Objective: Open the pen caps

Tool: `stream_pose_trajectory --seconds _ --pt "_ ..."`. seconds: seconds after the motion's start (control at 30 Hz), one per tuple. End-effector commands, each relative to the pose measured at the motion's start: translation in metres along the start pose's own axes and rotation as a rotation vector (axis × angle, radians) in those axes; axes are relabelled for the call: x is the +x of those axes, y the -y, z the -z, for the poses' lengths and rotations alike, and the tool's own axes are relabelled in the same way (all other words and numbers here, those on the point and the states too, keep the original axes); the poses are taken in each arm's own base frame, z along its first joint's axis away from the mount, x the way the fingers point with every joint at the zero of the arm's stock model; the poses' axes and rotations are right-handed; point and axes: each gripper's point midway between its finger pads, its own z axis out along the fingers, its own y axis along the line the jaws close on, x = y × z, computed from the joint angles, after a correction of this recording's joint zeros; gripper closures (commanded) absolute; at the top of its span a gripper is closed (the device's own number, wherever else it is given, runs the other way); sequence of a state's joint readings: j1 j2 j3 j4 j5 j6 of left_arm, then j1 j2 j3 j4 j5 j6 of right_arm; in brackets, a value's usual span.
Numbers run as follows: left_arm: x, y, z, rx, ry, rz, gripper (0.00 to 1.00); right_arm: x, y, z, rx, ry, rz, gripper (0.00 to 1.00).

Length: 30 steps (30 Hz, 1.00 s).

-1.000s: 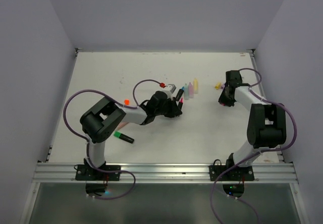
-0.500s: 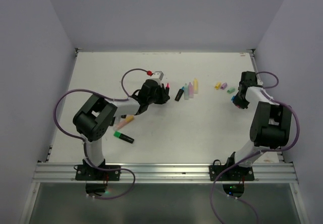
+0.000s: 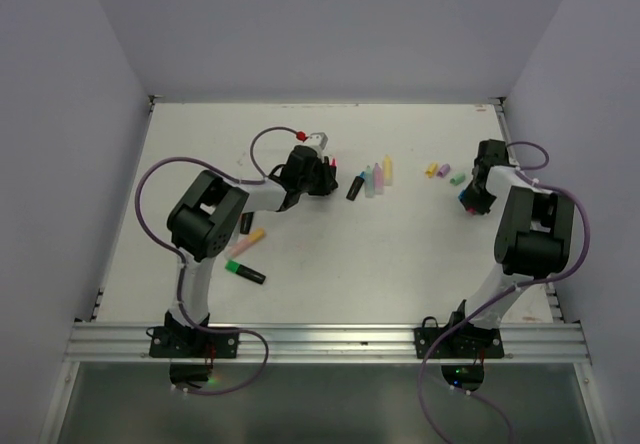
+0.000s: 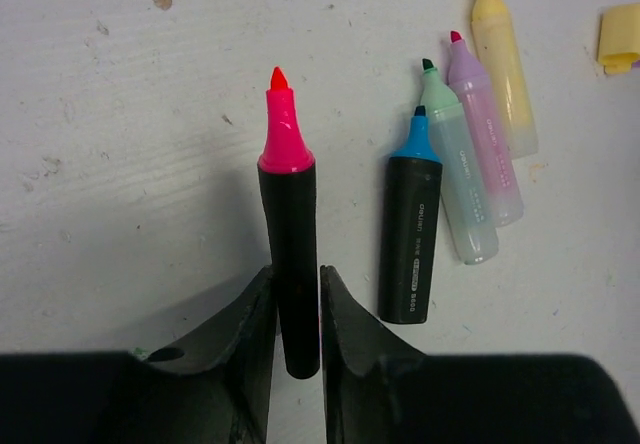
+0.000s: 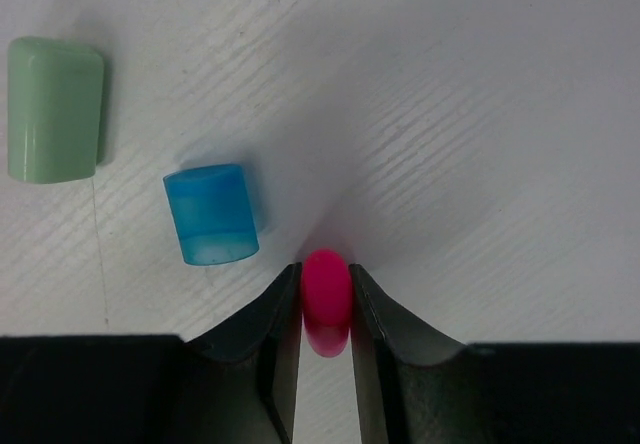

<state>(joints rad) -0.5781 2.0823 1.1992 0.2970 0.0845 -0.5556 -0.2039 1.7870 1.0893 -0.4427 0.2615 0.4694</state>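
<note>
My left gripper (image 3: pixel 328 176) (image 4: pixel 296 274) is shut on a black pen (image 4: pixel 288 214) with a bare pink tip. It holds the pen just left of a row of uncapped pens on the table: black with a blue tip (image 4: pixel 410 244), mint (image 4: pixel 455 184), purple (image 4: pixel 485 144) and yellow (image 4: pixel 503 74). My right gripper (image 3: pixel 467 202) (image 5: pixel 326 272) is shut on a pink cap (image 5: pixel 327 294) low over the table. It is right beside a blue cap (image 5: pixel 210 214) and a green cap (image 5: pixel 55 109).
Yellow (image 3: pixel 433 169) and purple (image 3: pixel 444 171) caps lie left of the green one. An orange-ended pen (image 3: pixel 255 235) and a black pen with a green cap (image 3: pixel 245 272) lie near the left arm. White walls stand around the table.
The two grippers have drawn apart. The left moved forward and left with the pink-tipped pen. The right moved right with the pink cap to the loose caps.
</note>
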Motion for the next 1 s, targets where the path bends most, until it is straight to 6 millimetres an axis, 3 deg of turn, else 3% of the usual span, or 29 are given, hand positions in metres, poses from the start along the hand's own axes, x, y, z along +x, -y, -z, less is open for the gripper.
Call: stream_pose_trajectory --seconds 0.0,0.13,0.27,0.4,0.57,0.63,0.67,0.7,0.77,0.8,0.87,0.9,0.97 --pt "-0.013 0.016 -0.002 0.062 0.011 -0.022 0.73 -0.016 -0.008 0.003 -0.038 0.037 -0.011 0.69" --pt "-0.006 0.026 -0.003 0.111 0.0 -0.01 0.63 -0.017 -0.016 0.006 -0.083 0.04 -0.014 0.52" --pt "-0.003 0.029 -0.002 0.129 0.001 0.002 0.57 -0.024 -0.023 0.014 -0.121 0.067 -0.013 0.43" --pt "-0.025 0.029 0.014 0.104 0.059 -0.025 0.48 -0.035 -0.022 0.032 -0.131 0.122 -0.011 0.32" --pt "-0.062 0.034 0.046 0.064 0.149 -0.056 0.36 -0.05 -0.022 0.066 -0.163 0.191 -0.023 0.29" --pt "-0.064 0.03 0.058 0.045 0.157 -0.063 0.34 -0.047 -0.026 0.078 -0.176 0.197 -0.014 0.29" --pt "-0.077 0.034 0.072 0.035 0.196 -0.064 0.33 -0.043 -0.036 0.087 -0.204 0.202 0.014 0.29" --pt "-0.067 0.026 0.078 -0.001 0.172 -0.064 0.19 -0.041 -0.04 0.1 -0.22 0.221 0.031 0.29" --pt "-0.079 0.016 0.101 -0.077 0.216 -0.064 0.16 -0.027 -0.064 0.12 -0.268 0.233 0.107 0.29" --pt "-0.062 0.001 0.108 -0.129 0.176 -0.066 0.14 -0.023 -0.07 0.131 -0.31 0.232 0.12 0.29" --pt "-0.061 -0.012 0.131 -0.195 0.202 -0.068 0.14 0.002 -0.102 0.152 -0.407 0.218 0.207 0.29" --pt "-0.038 -0.029 0.138 -0.246 0.15 -0.068 0.15 0.009 -0.112 0.163 -0.463 0.217 0.229 0.29" --pt "-0.033 -0.038 0.158 -0.282 0.166 -0.062 0.16 0.03 -0.133 0.179 -0.544 0.207 0.291 0.29"
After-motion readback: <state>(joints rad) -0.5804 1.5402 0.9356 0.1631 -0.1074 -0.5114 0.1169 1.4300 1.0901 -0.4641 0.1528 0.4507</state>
